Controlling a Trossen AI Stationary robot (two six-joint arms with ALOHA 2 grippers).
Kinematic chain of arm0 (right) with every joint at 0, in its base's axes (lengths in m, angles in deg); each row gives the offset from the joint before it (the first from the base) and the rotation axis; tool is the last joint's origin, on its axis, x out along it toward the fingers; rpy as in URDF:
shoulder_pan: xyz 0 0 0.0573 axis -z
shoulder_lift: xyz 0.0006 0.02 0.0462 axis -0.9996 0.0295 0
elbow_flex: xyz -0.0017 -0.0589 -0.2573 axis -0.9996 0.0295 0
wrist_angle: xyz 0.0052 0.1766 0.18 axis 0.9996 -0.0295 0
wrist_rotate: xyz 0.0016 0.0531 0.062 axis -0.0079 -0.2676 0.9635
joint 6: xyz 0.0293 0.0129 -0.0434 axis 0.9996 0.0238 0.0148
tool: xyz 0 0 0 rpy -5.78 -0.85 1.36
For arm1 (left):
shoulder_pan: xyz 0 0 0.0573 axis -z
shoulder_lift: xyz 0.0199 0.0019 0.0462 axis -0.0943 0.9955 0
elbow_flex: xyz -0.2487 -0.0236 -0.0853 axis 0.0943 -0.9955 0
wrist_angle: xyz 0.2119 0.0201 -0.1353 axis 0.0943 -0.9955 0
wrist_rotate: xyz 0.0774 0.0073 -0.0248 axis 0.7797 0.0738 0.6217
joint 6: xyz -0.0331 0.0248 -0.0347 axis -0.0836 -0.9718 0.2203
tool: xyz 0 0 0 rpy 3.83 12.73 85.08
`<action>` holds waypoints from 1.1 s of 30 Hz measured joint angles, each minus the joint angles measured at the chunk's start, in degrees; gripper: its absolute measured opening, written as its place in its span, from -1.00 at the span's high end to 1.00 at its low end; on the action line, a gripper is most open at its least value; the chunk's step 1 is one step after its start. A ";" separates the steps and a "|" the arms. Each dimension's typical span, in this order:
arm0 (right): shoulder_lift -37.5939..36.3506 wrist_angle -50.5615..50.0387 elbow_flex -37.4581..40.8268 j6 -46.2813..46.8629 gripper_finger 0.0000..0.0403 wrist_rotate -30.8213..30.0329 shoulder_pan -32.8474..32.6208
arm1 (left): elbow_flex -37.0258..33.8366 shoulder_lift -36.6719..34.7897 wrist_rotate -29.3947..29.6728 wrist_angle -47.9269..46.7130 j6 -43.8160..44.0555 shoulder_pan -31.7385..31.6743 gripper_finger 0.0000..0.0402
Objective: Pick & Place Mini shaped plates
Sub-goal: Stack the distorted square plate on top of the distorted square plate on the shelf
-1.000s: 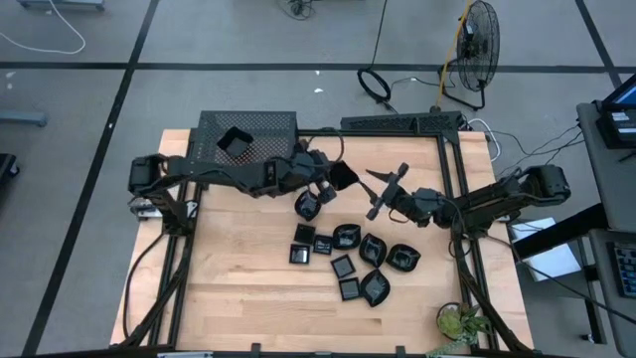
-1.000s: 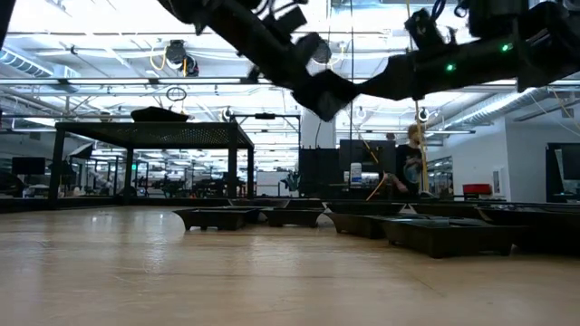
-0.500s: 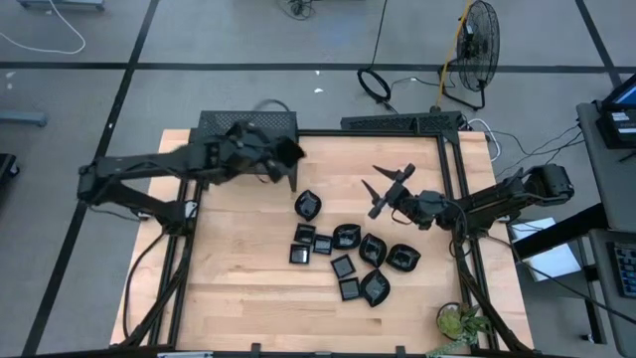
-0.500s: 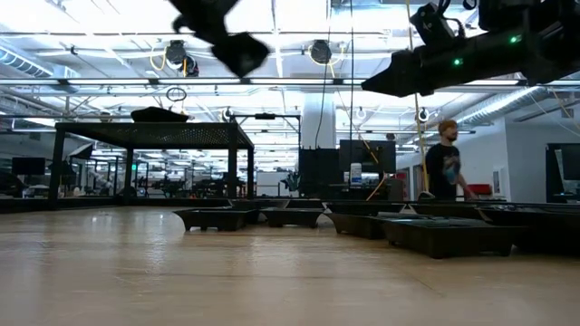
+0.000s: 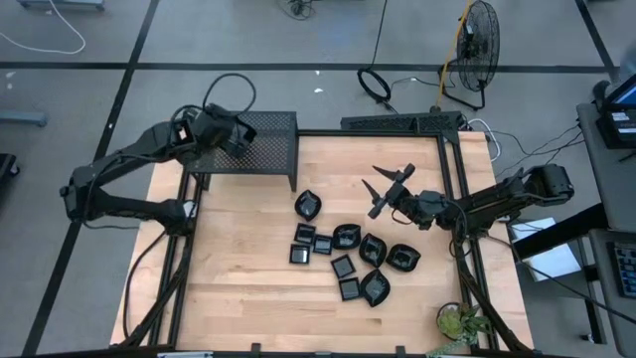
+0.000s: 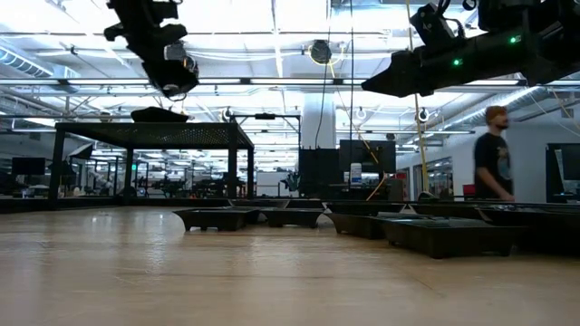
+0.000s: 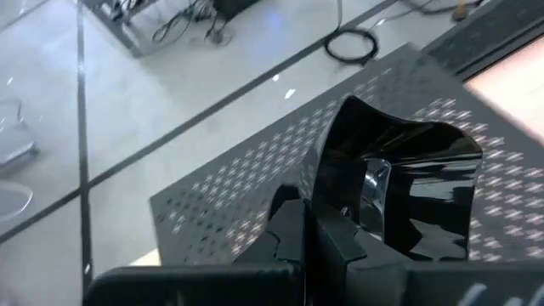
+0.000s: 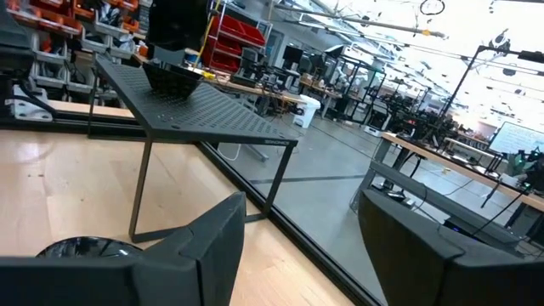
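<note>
Mini shaped plate in left hand, lower edge cut off.

A grey concrete floor crossed by dark lines is seen around the wooden table, with a standing fan and coiled cables behind it. In the low view, a hall lit by ceiling lights is shown, where a person stands among workbenches.
</note>
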 joint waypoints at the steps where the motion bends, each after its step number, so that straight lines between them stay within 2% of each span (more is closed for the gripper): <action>1: 0.00 -0.02 0.00 -0.01 -0.07 0.00 0.00 | 0.00 0.16 -0.34 -0.30 0.04 -0.69 0.98; 11: 0.02 -0.02 0.00 -0.04 -0.05 0.02 0.00 | -4.64 0.93 -1.80 -0.36 -0.85 -5.57 0.97; 24: 0.03 -0.01 0.04 -0.02 -0.05 0.04 0.00 | -5.25 0.91 -1.75 -0.20 -4.59 -6.25 0.63; 33: 0.03 -0.02 0.04 -0.02 -0.05 0.04 0.00 | -5.25 0.91 5.06 -0.09 -7.37 -6.18 0.59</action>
